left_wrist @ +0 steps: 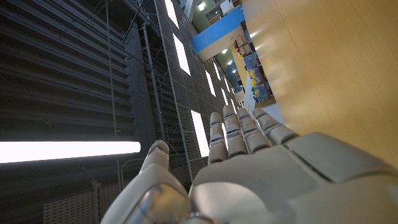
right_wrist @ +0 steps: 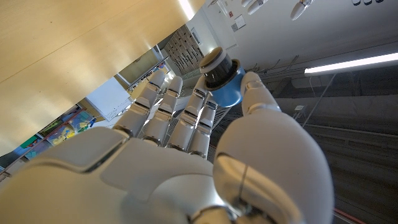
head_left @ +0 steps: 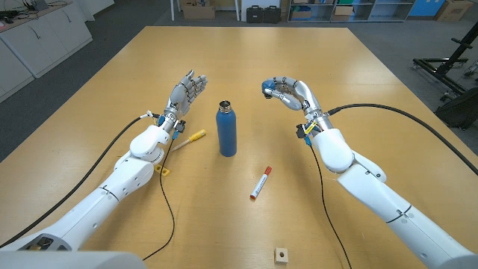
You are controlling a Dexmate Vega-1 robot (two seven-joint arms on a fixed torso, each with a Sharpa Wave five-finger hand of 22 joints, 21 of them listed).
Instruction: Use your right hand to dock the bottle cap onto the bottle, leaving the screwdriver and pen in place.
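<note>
No text legible — labels, signs unreadable

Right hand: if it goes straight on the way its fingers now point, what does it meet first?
Probably the bottle: the right hand, holding the bottle cap, points toward its open neck. Depth is unclear; it could pass above.

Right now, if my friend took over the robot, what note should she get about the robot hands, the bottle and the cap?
Right robot hand: holds the blue bottle cap between thumb and fingers, raised to the right of the bottle, not yet over it.
Left robot hand: holds nothing, fingers apart, left of the bottle.
Bottle: blue, upright mid-table, neck uncovered.
Screwdriver: yellow handle, lying by the left wrist. Pen: red cap, lying in front of the bottle. Leave both alone.
Done: cap picked up.
Left: carry the cap over the bottle neck, lower it on, let go.
</note>
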